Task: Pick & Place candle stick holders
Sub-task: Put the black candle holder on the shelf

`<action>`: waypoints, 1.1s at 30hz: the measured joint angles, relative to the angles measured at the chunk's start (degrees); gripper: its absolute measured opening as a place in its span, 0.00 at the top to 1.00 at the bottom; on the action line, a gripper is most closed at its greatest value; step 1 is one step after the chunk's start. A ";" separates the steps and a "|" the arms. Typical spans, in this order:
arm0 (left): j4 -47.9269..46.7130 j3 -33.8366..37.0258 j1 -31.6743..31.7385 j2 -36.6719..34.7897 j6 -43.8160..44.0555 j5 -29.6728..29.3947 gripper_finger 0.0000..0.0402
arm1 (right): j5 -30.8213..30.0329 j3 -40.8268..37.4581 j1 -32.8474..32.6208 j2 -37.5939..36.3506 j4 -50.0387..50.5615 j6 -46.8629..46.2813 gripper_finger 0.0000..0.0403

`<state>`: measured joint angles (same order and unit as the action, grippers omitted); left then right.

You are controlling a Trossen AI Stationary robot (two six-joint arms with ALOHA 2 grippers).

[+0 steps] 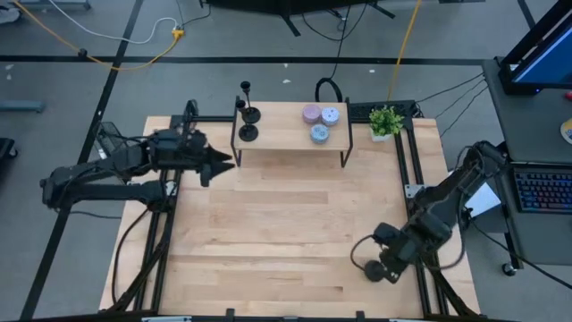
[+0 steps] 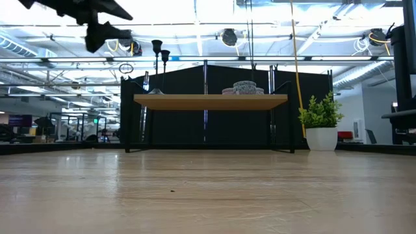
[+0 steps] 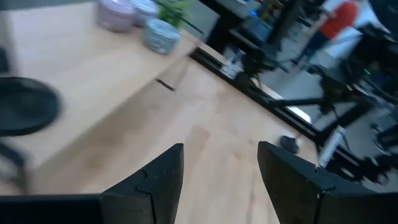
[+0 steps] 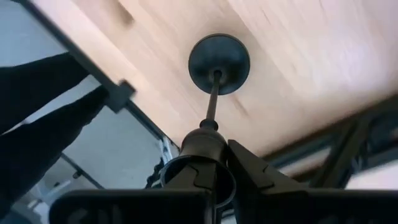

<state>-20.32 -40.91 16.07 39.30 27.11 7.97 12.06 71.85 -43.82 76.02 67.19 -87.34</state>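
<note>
Right hand (image 4: 214, 168) is clamped tight on a holder (image 4: 218, 62) at its cup end, down by the table's (image 1: 268, 233) near right corner. This holder is all black: a round flat base out ahead of the fingers, a thin stem running back to a small cup pinched between the jaws. Over on the left, the left hand (image 3: 221, 180) hovers with its fingers about half apart, gripping nothing. Just ahead of it, two more holders (image 1: 248, 114) stand upright on the shelf (image 1: 286, 148), same black base, stem and cup.
</note>
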 joint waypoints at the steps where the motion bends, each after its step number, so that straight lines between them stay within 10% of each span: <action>1: 1.02 0.00 -1.34 0.97 0.00 -0.05 0.47 | -0.02 0.13 1.55 -0.31 0.00 2.42 0.97; 20: 39.81 -0.17 -25.98 23.69 -13.81 -12.64 0.47 | 1.70 8.99 28.56 -0.99 -0.51 41.16 0.97; 33: 24.12 -21.76 -28.52 43.08 -14.31 -12.48 0.47 | 6.31 9.40 33.37 3.20 -8.00 52.65 0.97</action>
<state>3.80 -62.67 -12.45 82.38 12.80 -4.52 18.37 81.25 -10.46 79.22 59.19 -34.69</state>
